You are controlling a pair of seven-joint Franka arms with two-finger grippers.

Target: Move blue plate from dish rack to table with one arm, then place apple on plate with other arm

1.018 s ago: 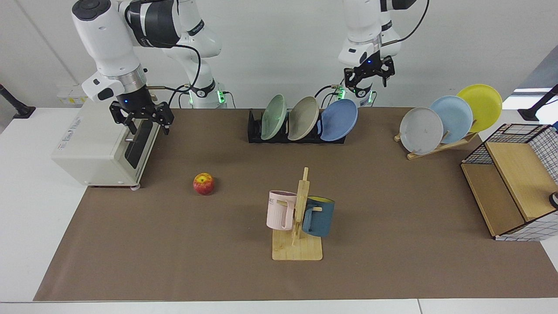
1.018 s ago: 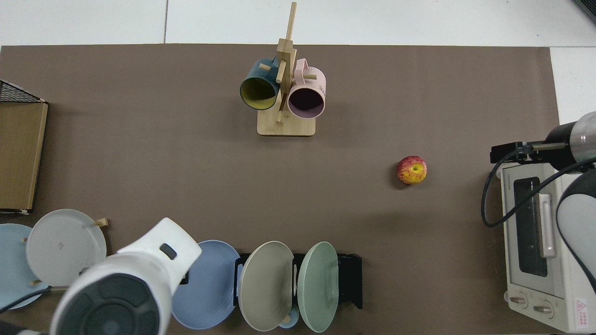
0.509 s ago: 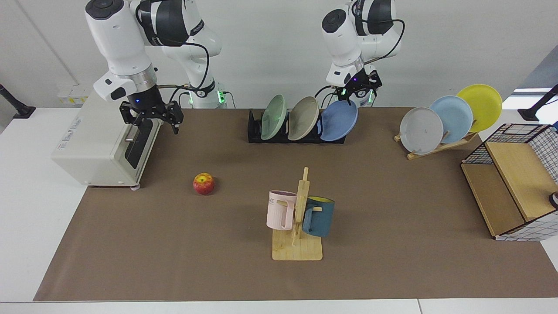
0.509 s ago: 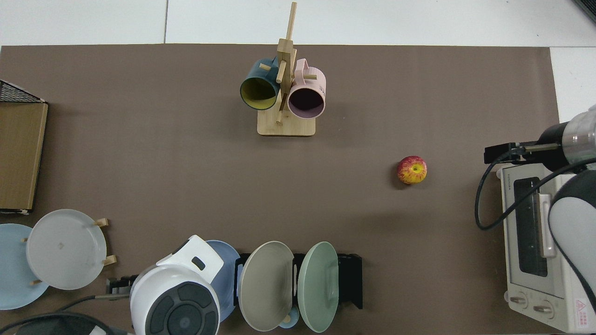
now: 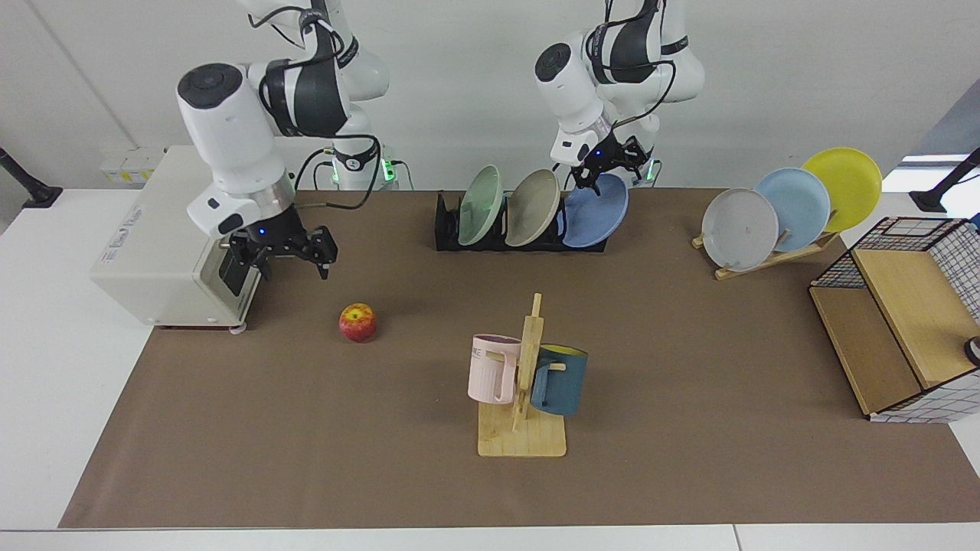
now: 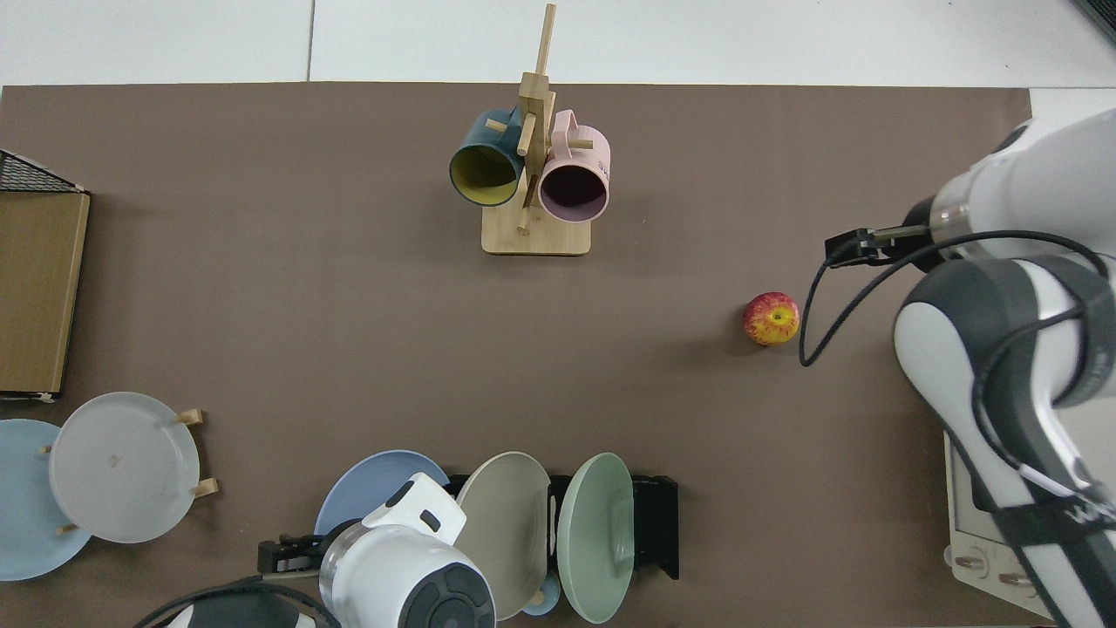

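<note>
We see a wooden mug tree (image 5: 527,383) with a pink mug (image 5: 491,369) and a dark blue mug (image 5: 561,380). Far beside it sits a white toaster oven (image 5: 164,245).

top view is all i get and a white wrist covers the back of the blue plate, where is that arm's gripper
Observer: The left gripper is at the upper rim of the blue plate, which leans in the end slot of the dish rack.
Operator: and the other gripper, is it on the apple
Observer: No. The right gripper is open and hangs above the table, apart from the apple, just in front of the toaster oven.
</note>
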